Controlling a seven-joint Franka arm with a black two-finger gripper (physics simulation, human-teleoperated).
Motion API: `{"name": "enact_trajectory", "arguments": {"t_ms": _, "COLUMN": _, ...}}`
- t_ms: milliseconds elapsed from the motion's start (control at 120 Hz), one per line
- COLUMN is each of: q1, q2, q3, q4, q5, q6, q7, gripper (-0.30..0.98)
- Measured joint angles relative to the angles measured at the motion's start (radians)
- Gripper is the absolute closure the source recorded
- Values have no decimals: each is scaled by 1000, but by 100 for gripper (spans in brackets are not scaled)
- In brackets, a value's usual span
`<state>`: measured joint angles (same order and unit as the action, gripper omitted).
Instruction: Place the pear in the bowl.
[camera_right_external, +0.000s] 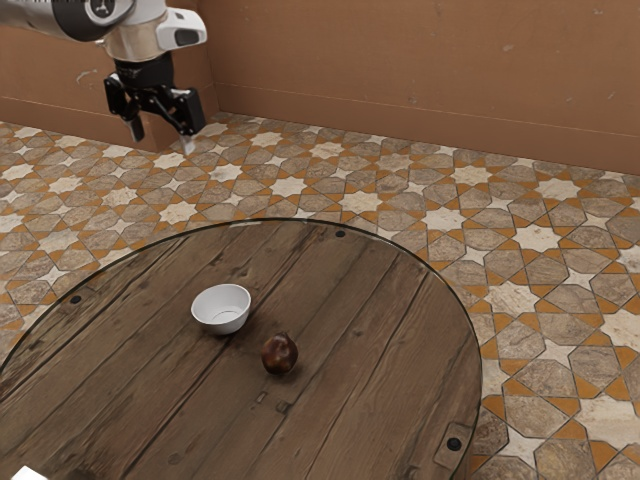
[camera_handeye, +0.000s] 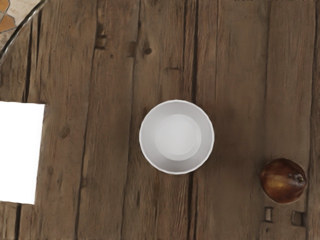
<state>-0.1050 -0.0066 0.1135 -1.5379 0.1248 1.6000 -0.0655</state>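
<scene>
High above the table, at the exterior view's upper left, my black gripper (camera_right_external: 160, 140) hangs open, its two fingers apart with nothing between them. The white bowl (camera_right_external: 221, 309) stands upright on the wooden table, and its inside shows bare. A dark reddish-brown pear (camera_right_external: 279, 354) rests on the wood beside the bowl, a small gap between them. From the wrist view, I look down on the bowl (camera_handeye: 176, 137) and the pear (camera_handeye: 283, 180), whose stem end shows.
The round wooden table (camera_right_external: 345, 290) has a thin rim and tiled floor around it. A flat white rectangle (camera_handeye: 19, 152) lies on the opposite side of the bowl from the pear. A brown wall (camera_right_external: 420, 70) rises behind.
</scene>
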Motion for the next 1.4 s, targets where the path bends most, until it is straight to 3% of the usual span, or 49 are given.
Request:
{"name": "enact_trajectory", "arguments": {"t_ms": 308, "q1": 91, "q2": 10, "q3": -61, "q4": -89, "q5": -6, "q6": 5, "q7": -25, "gripper": 0}}
{"name": "enact_trajectory", "arguments": {"t_ms": 517, "q1": 138, "q2": 45, "q3": -113, "q4": -277, "q5": -72, "q6": 105, "q7": -38, "gripper": 0}}
{"name": "enact_trajectory", "arguments": {"t_ms": 708, "q1": 20, "q2": 130, "q3": -138, "q4": -383, "q5": -161, "q6": 269, "q7": -40, "gripper": 0}}
{"name": "enact_trajectory", "arguments": {"t_ms": 850, "q1": 16, "q2": 176, "q3": -162, "q4": -464, "q5": -209, "q6": 387, "q7": -24, "gripper": 0}}
{"name": "enact_trajectory", "arguments": {"t_ms": 1400, "q1": -3, "q2": 284, "q3": -181, "q4": -507, "q5": -224, "q6": 590, "q7": 77, "gripper": 0}}
